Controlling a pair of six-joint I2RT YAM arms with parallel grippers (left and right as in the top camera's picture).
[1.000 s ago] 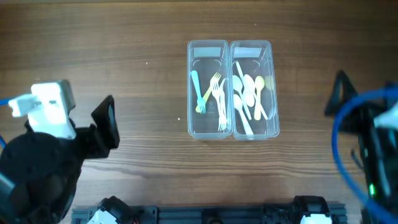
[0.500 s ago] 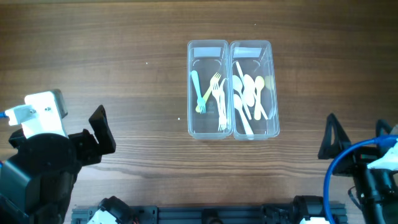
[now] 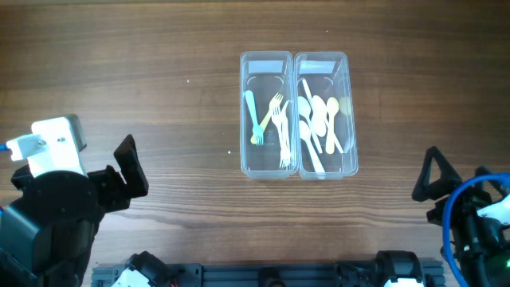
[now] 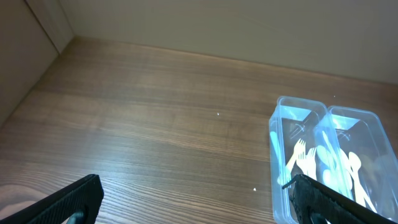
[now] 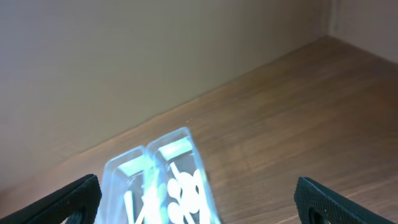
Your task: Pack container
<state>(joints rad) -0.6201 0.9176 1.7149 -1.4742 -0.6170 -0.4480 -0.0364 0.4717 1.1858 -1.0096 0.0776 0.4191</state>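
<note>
A clear two-compartment plastic container [image 3: 296, 58] stands in the middle of the wooden table. Its left compartment holds a blue fork [image 3: 250, 116] and several yellow and white forks [image 3: 280, 119]. Its right compartment holds several white and pale yellow spoons [image 3: 320, 119]. The container also shows in the left wrist view [image 4: 277, 162] and, blurred, in the right wrist view [image 5: 127, 168]. My left gripper [image 3: 131, 169] is open and empty at the lower left, far from the container. My right gripper [image 3: 434, 177] is open and empty at the lower right.
The wooden table top [image 3: 143, 72] lies around the container. A beige wall [image 4: 217, 25] borders the table's far side. Both arm bases sit at the front edge.
The right arm has pulled back toward the front edge and lower right corner. The left arm drew back earlier and has since held still. The container has not moved.
</note>
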